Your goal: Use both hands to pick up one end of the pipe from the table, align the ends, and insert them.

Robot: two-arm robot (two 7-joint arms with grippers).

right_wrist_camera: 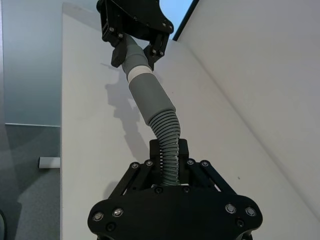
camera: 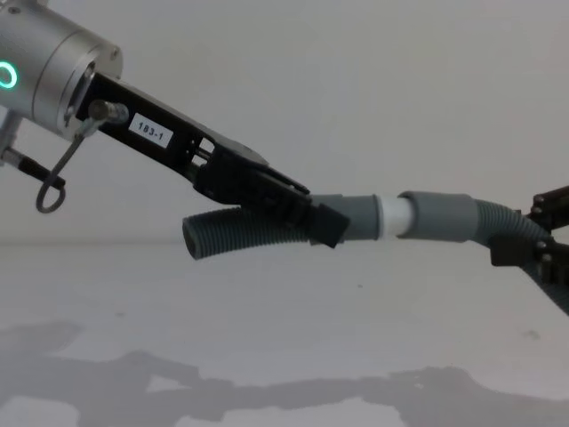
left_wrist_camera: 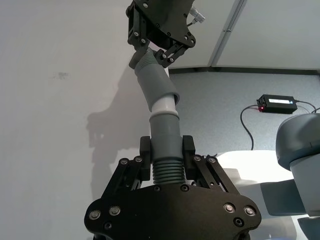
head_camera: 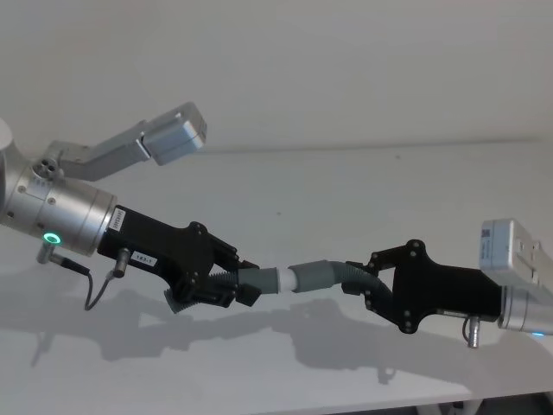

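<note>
The two hose pieces are held off the table (head_camera: 363, 181), meeting end to end between the grippers. The left hose piece (camera: 233, 233) ends in a smooth grey cuff with a white tip (camera: 388, 216); that tip sits at or partly inside the socket cuff (camera: 442, 216) of the right hose piece (head_camera: 356, 275). A band of white shows between the two cuffs, so the joint is probably not fully seated. How deep the tip has gone cannot be told.

The left gripper (head_camera: 226, 285), the one with the "183-1" label, is clenched on the rear part of its smooth cuff, which keeps the stiff end steady for pushing. The loose ribbed tail hangs out behind and below the jaws. The right gripper (head_camera: 373, 284) is clamped on the ribbed section behind the socket cuff, leaving the whole cuff free to take the tip.

In the left wrist view the socket cuff (left_wrist_camera: 156, 85) sits at a slight angle to the tip (left_wrist_camera: 164, 104). Judging from this, the axes need straightening before a final push along the line of the hose.
</note>
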